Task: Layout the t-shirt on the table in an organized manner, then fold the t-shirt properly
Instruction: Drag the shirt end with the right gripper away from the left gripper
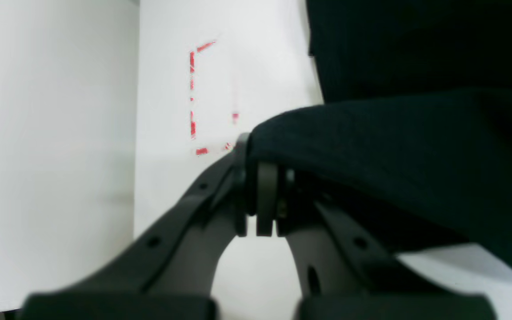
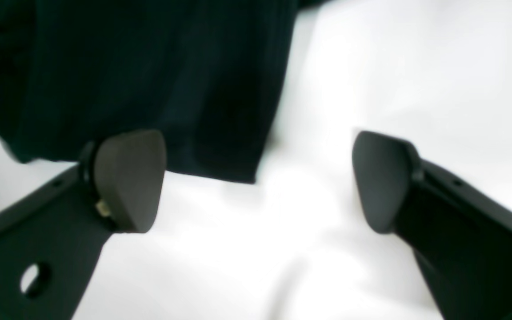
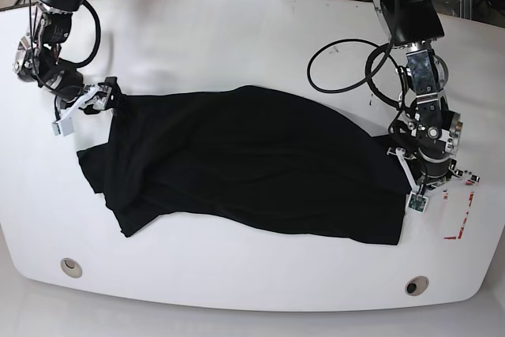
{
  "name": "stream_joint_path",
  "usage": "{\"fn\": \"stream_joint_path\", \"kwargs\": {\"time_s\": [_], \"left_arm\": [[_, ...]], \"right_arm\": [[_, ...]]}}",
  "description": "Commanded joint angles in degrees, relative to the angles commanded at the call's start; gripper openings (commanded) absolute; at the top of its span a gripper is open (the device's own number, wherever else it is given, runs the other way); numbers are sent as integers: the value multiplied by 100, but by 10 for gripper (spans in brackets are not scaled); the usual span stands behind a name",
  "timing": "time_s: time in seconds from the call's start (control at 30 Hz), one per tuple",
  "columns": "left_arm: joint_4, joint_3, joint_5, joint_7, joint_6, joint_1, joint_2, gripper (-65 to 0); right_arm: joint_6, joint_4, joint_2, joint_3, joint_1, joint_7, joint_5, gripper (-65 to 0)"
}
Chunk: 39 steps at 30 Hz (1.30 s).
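The black t-shirt (image 3: 252,167) lies spread and wrinkled across the middle of the white table (image 3: 237,45). At its right edge in the base view, my left gripper (image 3: 409,185) is shut on a fold of the fabric. The left wrist view shows the fingers (image 1: 266,195) closed together, with the t-shirt (image 1: 394,146) draped over the tips. My right gripper (image 3: 101,100) is at the shirt's upper left corner. It stands open in the right wrist view (image 2: 256,182), just above the table, with the t-shirt's (image 2: 149,80) edge lying beyond the fingers and nothing held.
Red tape marks (image 3: 461,222) sit on the table just right of the left gripper, and appear as red tape (image 1: 192,89) in the left wrist view. A black cable loop (image 3: 339,69) lies behind the shirt. Two grey grommets (image 3: 71,267) (image 3: 416,285) sit near the front edge.
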Motion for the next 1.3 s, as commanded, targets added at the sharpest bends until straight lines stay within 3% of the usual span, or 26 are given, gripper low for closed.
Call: {"fn": "stream_joint_path", "kwargs": {"time_s": [0.27,0.3,0.43,0.5,0.53,0.57,0.67,0.9,1.13,1.3], "left_arm": [[0,0,-9,0,0,9,0,-650],[0,0,-9,0,0,9,0,-650],[0,0,-9,0,0,9,0,-650],[0,0,-9,0,0,9,0,-650],[0,0,-9,0,0,9,0,-650],[0,0,-9,0,0,9,0,-650],[0,0,-9,0,0,9,0,-650],[105,0,-53,-9,0,141,0,-650],[897,0,-686,-105,0,492,0,-650],[1468,35,-756,-105,0,484,35,-650]], "right_arm": [[0,220,-396,-18,-114,-9,-18,0],[0,220,-413,-26,-114,-9,-18,-22],[0,220,-431,-273,-114,-9,-9,-211],[0,229,-431,-308,-114,-9,0,-346],[0,246,-431,-308,-114,-9,0,-380],[0,316,-440,-308,-114,-9,0,-482],[0,475,-440,-308,-132,-9,9,-634],[0,1389,-440,-281,-369,-378,18,-645],[0,2910,-448,-281,-774,-519,18,-650],[0,3640,-404,-264,-730,-519,18,-650]]}}
